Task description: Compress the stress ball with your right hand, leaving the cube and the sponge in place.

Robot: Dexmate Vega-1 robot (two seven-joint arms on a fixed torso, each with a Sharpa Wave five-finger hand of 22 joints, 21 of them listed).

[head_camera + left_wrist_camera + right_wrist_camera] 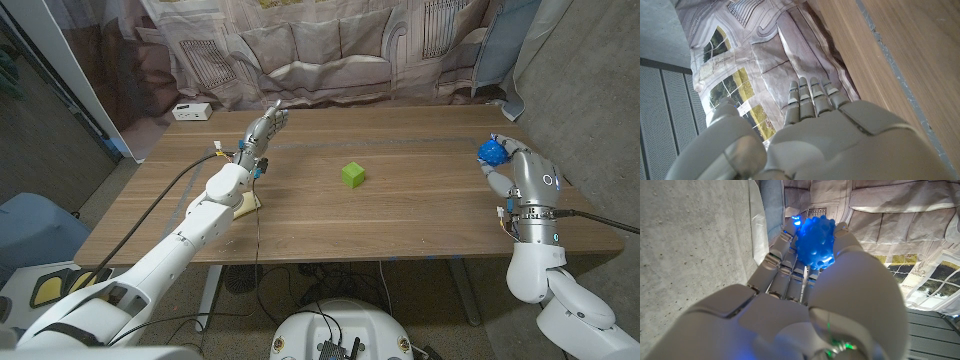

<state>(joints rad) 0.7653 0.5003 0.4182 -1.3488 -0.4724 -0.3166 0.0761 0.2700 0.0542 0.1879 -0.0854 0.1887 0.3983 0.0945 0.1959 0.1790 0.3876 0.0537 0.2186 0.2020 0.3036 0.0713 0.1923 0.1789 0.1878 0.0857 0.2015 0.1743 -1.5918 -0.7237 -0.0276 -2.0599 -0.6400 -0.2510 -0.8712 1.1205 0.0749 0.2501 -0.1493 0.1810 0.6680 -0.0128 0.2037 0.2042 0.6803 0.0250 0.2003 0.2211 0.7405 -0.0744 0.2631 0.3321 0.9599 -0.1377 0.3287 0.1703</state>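
Note:
My right hand (512, 170) is raised over the table's right edge and grips a blue knobbly stress ball (490, 151). In the right wrist view the ball (815, 242) sits between the thumb and the fingers (782, 260) of that hand (805, 300). A green cube (353, 175) stands near the middle of the wooden table (400, 220). A tan sponge (246, 205) lies near the left edge, partly under my left forearm. My left hand (265, 128) is held above the table's back left with its fingers straight and nothing in it; the left wrist view shows the same hand (815, 130).
A small white box (192, 111) sits at the table's back left corner. A printed cloth backdrop (330, 50) hangs close behind the far edge. Black cables (180, 180) run along my left arm.

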